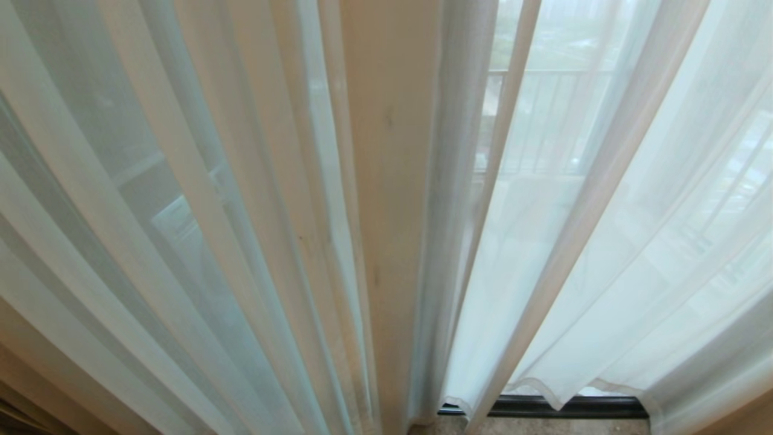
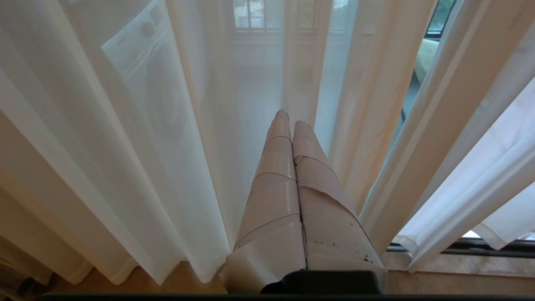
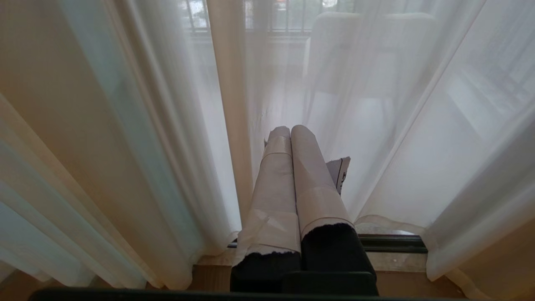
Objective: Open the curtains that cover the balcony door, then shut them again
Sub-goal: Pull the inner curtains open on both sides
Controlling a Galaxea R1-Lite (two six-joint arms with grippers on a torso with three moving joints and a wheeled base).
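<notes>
The sheer white curtains [image 1: 199, 229] hang fully drawn across the balcony door [image 1: 574, 406], of which the dark bottom track peeks out beneath the wavy hem and a bit of the frame shows through a narrow gap between the folds. Both arms are low and pointed straight at the fabric. The left gripper [image 2: 291, 119] has its tape-wrapped fingers pressed flat together with nothing between them, and the folds fall just ahead of its tips. The right gripper [image 3: 290, 130] is pinched closed the same way, empty, with a thicker seam of cloth just off to one side of it and the hem gap beyond.

Nothing has been opened yet, so the risk lies in the first grab. Fabric this thin and slippery could slide out of a shallow pinch, or the fingers could close on a single outer fold so that the rest of the panel stays put. Loose tape curls off the right fingers (one flap sticks out sideways), and it might snag the weave. A pull angled downward rather than sideways would strain the hangers overhead, which I cannot see from here.
</notes>
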